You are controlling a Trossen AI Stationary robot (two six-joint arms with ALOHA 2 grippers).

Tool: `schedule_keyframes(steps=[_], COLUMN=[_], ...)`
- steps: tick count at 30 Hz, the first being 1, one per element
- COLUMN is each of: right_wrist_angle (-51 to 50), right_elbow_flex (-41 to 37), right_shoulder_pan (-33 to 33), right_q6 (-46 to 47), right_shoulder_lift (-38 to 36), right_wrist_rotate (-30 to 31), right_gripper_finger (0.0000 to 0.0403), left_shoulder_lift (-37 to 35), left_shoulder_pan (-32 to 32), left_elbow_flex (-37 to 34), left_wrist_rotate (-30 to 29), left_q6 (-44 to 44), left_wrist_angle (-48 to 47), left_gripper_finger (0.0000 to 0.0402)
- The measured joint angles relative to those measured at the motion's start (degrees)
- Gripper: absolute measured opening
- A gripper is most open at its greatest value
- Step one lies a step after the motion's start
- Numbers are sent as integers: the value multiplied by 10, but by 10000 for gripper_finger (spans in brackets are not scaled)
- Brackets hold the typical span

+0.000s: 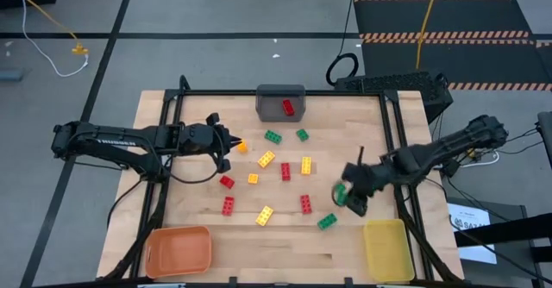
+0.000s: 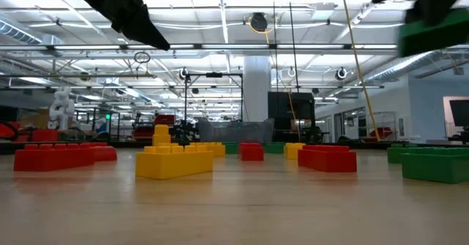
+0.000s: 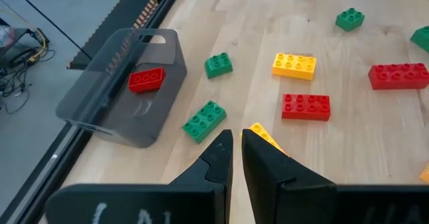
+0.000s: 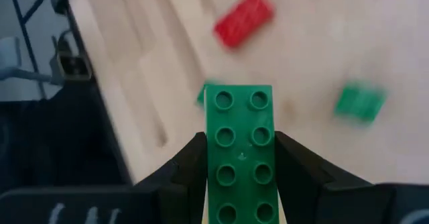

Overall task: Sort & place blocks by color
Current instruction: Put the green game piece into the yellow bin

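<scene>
Right end effector [image 1: 352, 195] is clamped on a green block [image 4: 239, 153], fingers pressed to its long sides, studs facing the wrist cam. It is held above the tabletop [image 1: 198, 210] at the right side, just up from the yellow bin [image 1: 385, 249]. In low view the held block is seen top right, well off the surface.

Left end effector [image 3: 234, 153] is closed w/ nothing between the fingers; only a thin slit is seen. It is parked over the left-center of the tabletop, tips near a small orange block [image 1: 242, 147].

Gray bin [image 1: 279, 103] at far edge, center: one red block [image 1: 288, 107] inside. Orange bin [image 1: 178, 250] at near-left corner.

Rest of blocks are scattered loose mid-tabletop:
- green: two near the gray bin [image 1: 272, 136], [image 1: 303, 134]; two near the right end effector [image 1: 327, 222]
- yellow: [image 1: 266, 159], [image 1: 305, 165], [image 1: 264, 216]
- red: [image 1: 285, 171], [image 1: 227, 182], [image 1: 228, 205], [image 1: 305, 203]

Cables and hazard-striped mats are seen on the floor beyond the tabletop.
</scene>
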Motion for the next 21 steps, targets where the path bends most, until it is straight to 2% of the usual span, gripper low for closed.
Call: schedule_keyframes(steps=[13, 21], right_wrist_angle=[-28, -59], right_elbow_flex=[0, -19], right_shoulder_pan=[187, 266], right_q6=[279, 412], right_shoulder_lift=[3, 3], right_wrist_rotate=[-70, -72], right_gripper_finger=[129, 127], left_shoulder_lift=[0, 0], left_shoulder_pan=[-5, -5], left_elbow_flex=[0, 0], left_wrist_rotate=[1, 1], left_q6=[-1, 0], left_wrist_angle=[3, 3], left_gripper_finger=[37, 37])
